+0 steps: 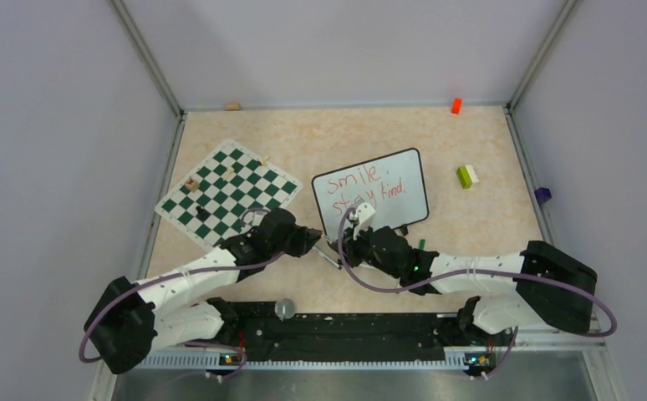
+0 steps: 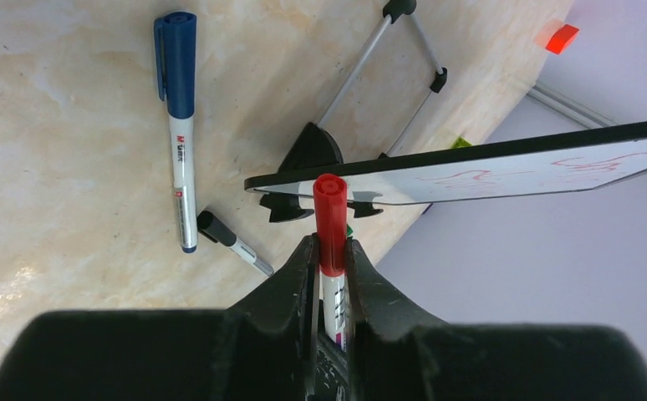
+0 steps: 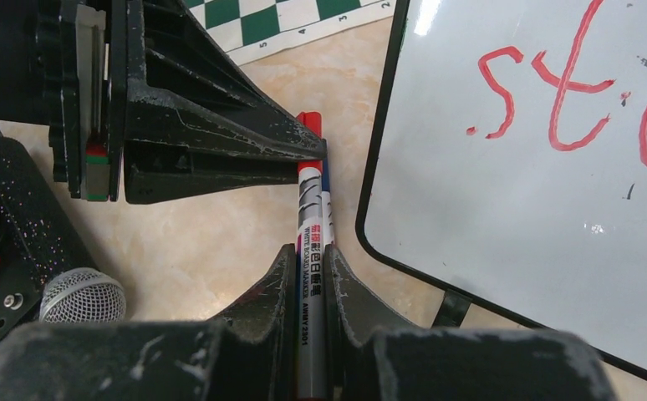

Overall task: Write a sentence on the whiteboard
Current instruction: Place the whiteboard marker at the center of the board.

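- Whiteboard (image 1: 405, 210) propped mid-table, facing the arms for reach; sentence (image 1: 358, 185) in red, seemingly complete.
- Red marker (image 3: 310, 238) just beside the board's edge, barrel pinched by right gripper (image 3: 309, 252), cap end by left gripper (image 2: 330, 244), likely for recapping.

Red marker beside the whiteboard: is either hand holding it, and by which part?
Both hold the red marker. The right hand grips its white barrel, and the left hand grips the red cap end.
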You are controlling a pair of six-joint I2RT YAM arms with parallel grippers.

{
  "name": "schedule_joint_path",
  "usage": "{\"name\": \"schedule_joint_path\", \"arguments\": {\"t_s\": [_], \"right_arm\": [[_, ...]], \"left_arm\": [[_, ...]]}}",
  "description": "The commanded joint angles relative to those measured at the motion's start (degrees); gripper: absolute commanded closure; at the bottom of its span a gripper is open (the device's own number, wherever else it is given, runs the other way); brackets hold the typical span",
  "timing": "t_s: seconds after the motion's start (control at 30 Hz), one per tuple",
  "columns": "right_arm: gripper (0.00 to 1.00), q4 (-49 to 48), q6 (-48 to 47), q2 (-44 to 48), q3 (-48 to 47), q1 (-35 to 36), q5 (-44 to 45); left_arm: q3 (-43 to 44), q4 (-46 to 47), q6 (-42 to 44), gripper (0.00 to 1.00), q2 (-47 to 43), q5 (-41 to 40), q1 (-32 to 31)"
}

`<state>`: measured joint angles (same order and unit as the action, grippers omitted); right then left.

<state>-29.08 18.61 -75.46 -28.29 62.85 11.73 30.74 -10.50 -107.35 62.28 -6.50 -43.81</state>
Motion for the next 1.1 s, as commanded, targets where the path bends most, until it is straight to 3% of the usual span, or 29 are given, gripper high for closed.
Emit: {"name": "schedule_joint_path", "arguments": {"t_s": [0.0, 0.13, 0.17, 0.23, 0.27, 0.3, 0.5, 0.83, 0.9, 0.97, 1.07], "right_arm": [[1.00, -5.20, 0.73, -1.90, -4.91, -0.02, -0.87], [1.00, -3.64, 2.51, -1.82, -4.61, -0.05, -1.33], [0.88, -3.54, 2.80, -1.84, -4.32, -0.02, -1.90], [0.48, -3.36, 3.35, -1.85, -3.67, 0.00, -2.52], [0.35, -2.91, 4.03, -1.57, -3.33, -0.04, -2.24], [0.29, -2.01, 4.57, -1.02, -3.15, -0.04, -1.76], [0.24, 6.07, 5.16, 6.60, -2.39, -0.10, 0.42], [0.25, 25.98, 2.57, 24.34, -0.60, -1.12, 14.57], [0.26, 31.57, 2.25, 27.11, -0.33, -2.36, 20.62], [0.26, 36.28, 3.37, 30.85, 0.81, -4.40, 25.84], [0.28, 41.22, 5.69, 38.01, 3.19, -11.54, 25.78]], "left_arm": [[5.83, 6.66, 0.60, 1.00, -2.14, 16.39, -6.39], [7.15, -4.89, 4.49, 1.00, -4.39, 8.04, -6.24], [6.54, -6.41, 5.03, 1.00, -5.16, 5.08, -6.20], [4.30, -7.67, 6.15, 1.00, -6.94, 1.50, -5.08], [3.00, -7.45, 7.70, 1.00, -7.83, 0.21, -4.45], [1.77, -8.37, 8.85, 1.00, -8.52, -1.02, -3.73], [-0.74, -14.09, 15.76, 1.00, -9.54, -7.86, 1.15], [-0.79, -8.65, 28.79, 0.99, -1.31, -11.40, 5.67], [-0.58, -8.32, 31.78, 0.88, -1.42, -14.04, 5.67], [-0.01, -8.73, 36.17, 0.66, -1.77, -15.87, 5.63], [2.06, -8.81, 48.47, 0.20, -2.58, -13.94, 5.60]]}}
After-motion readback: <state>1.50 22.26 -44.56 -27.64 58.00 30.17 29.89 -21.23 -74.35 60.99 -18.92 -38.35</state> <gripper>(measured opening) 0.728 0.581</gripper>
